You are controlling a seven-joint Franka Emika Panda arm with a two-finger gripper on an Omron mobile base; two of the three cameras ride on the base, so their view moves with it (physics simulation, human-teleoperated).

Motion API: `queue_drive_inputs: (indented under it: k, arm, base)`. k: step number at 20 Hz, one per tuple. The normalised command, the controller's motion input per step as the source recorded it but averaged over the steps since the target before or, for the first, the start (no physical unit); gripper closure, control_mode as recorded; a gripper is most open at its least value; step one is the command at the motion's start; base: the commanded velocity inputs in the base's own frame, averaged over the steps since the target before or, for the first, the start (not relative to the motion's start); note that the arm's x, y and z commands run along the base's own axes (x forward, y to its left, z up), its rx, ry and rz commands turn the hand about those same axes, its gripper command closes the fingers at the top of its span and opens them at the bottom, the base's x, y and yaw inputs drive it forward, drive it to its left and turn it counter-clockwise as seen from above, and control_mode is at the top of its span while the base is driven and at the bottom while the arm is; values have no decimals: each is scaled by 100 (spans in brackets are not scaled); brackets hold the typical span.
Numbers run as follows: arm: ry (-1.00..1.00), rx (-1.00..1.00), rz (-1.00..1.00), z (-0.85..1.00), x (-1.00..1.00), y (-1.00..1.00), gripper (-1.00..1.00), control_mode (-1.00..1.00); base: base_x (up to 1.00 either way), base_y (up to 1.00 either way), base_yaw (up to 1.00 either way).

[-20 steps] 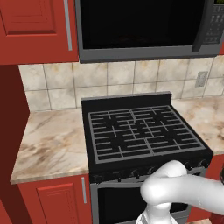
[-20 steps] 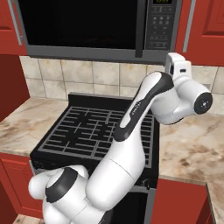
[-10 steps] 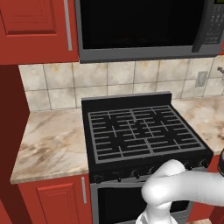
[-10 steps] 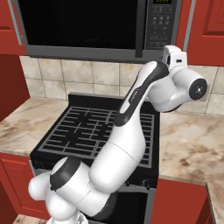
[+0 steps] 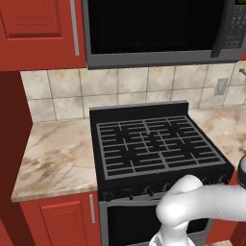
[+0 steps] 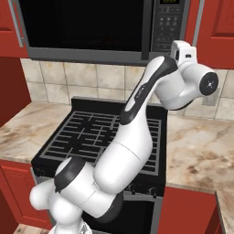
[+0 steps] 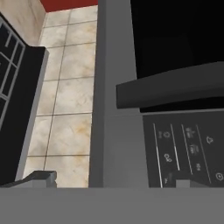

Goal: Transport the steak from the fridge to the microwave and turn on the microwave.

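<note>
The microwave (image 5: 153, 29) (image 6: 87, 23) hangs above the stove with its dark glass door shut. Its keypad (image 6: 167, 27) (image 5: 238, 24) is on the right. My arm reaches up so that the hand (image 6: 183, 51) sits just right of and below the keypad. In the hand view, rolled sideways, the keypad (image 7: 183, 153) and the dark door handle (image 7: 170, 89) are close ahead. My gripper (image 7: 116, 181) is open, its fingertips (image 7: 43, 177) far apart with nothing between them. The steak and the fridge are out of view.
A black grated stove (image 5: 153, 144) (image 6: 100, 132) stands under the microwave, with marble counters (image 5: 57, 153) (image 6: 196, 151) on both sides. Red cabinets (image 5: 38, 29) (image 6: 217, 32) flank the microwave. A tiled wall (image 7: 65, 100) runs behind, with an outlet (image 5: 221, 86).
The hand has risen a little toward the keypad, and the forearm has swung further across the left base view. The gripper stays open.
</note>
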Motion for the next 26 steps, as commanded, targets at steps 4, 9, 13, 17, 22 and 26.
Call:
queue_drive_inputs:
  k: [4,9,13,17,22,26]
  arm:
    - [2,0,0,0,12,0,100,-100]
    - [0,0,0,0,5,0,100,-100]
    - [0,0,0,0,0,0,100,-100]
    - [0,0,0,0,5,0,100,-100]
    - [0,0,0,0,19,0,100,-100]
    - [0,1,0,7,24,0,100,-100]
  base:
    - [0,0,0]
    - [0,0,0]
    - [0,0,0]
    - [0,0,0]
    - [0,0,0]
    - [0,0,0]
